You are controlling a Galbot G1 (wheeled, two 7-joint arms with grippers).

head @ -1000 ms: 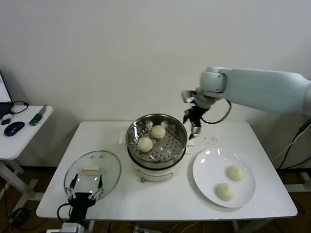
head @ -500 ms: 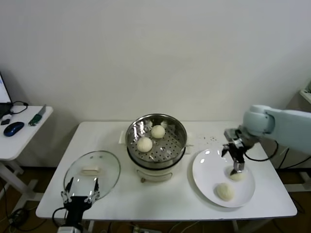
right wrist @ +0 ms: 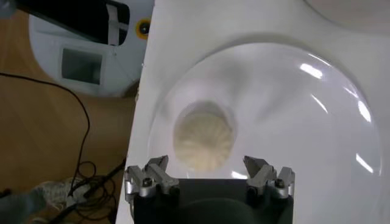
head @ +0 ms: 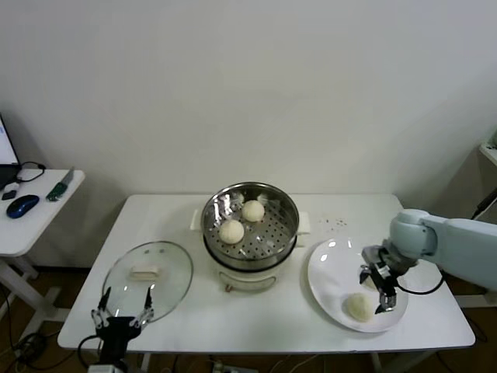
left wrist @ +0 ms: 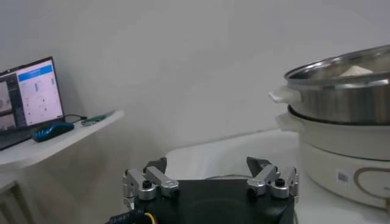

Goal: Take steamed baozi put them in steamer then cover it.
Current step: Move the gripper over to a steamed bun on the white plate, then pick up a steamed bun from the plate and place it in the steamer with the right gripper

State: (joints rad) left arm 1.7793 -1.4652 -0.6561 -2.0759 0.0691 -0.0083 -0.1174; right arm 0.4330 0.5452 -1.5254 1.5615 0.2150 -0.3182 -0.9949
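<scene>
The steel steamer (head: 250, 227) (left wrist: 341, 91) stands mid-table on its cream pot base (left wrist: 350, 159), with two baozi (head: 231, 231) (head: 253, 210) inside. A third baozi (head: 359, 306) (right wrist: 204, 137) lies on the white plate (head: 334, 272) (right wrist: 286, 103). My right gripper (head: 378, 289) (right wrist: 206, 167) hangs open low over the plate, just behind that bun, its fingers apart and empty. The glass cover (head: 147, 270) lies flat at the front left. My left gripper (head: 120, 317) (left wrist: 206, 164) waits open at the cover's near edge, holding nothing.
A side table (head: 35, 214) with a laptop (left wrist: 30, 97), a mouse and a tool stands to the left. The table's front edge runs right below the plate and the cover. Cables and the robot's base (right wrist: 85, 55) lie on the floor beyond it.
My right arm swung from beside the steamer out to the plate and came down over it, now covering the plate's farther bun. The left gripper drifted towards the front edge.
</scene>
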